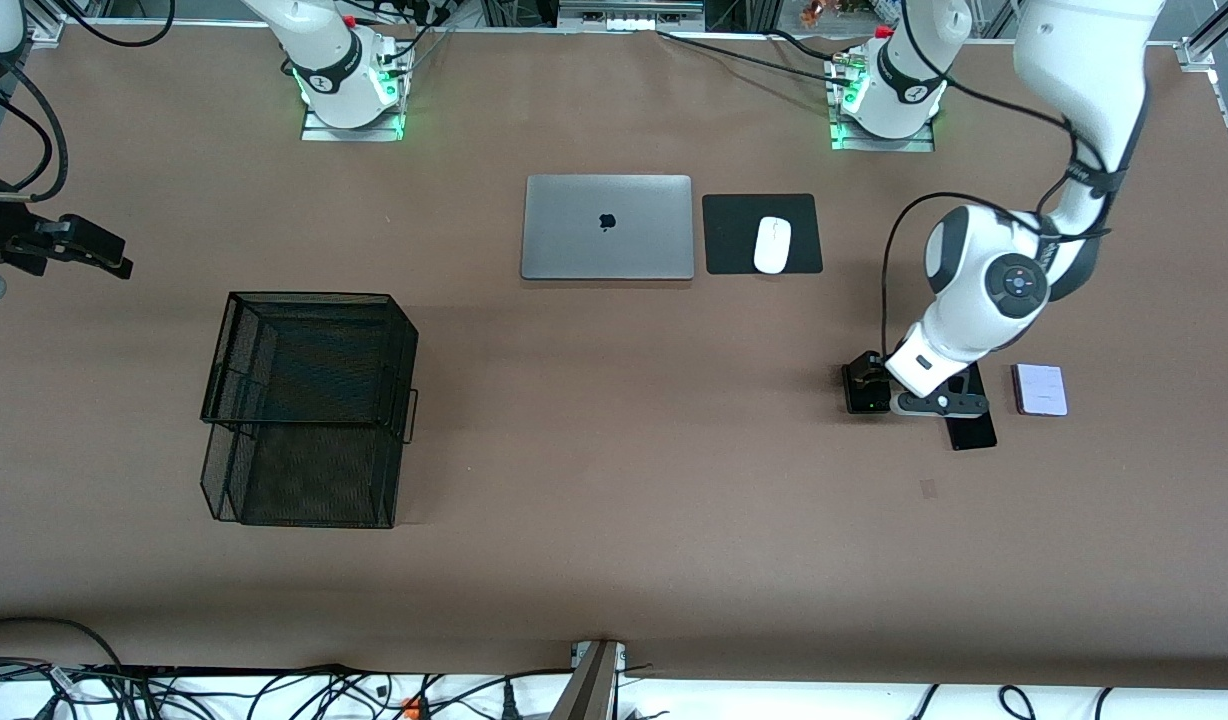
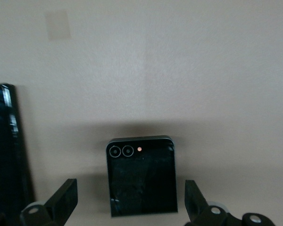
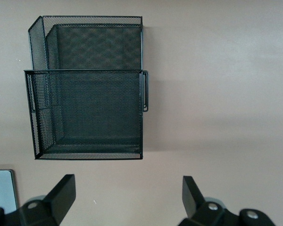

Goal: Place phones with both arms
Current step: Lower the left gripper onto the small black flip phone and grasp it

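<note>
A: What takes up the most room?

B: The brown table [image 1: 614, 560], then the black mesh basket [image 1: 309, 405] toward the right arm's end. Seen from the table's centre in the front view, it sits at about eight o'clock.

A: And at the middle?

B: A closed silver laptop [image 1: 607, 227] at twelve o'clock, with a black mouse pad [image 1: 734, 235] just beside it carrying a white mouse [image 1: 772, 244].

A: The arms?

B: The left gripper [image 2: 129, 200] hangs low over the small black phone [image 2: 141, 181], fingers wide apart on either side of it, gripping nothing. The right gripper [image 3: 127, 195] is up at the table's edge at nine o'clock, fingers apart too, empty, waiting.

A: The phones?

B: All three lie at about four o'clock, toward the left arm's end: the long black phone [image 1: 972, 432] between the small black one and the white phone [image 1: 1040, 389].
</note>
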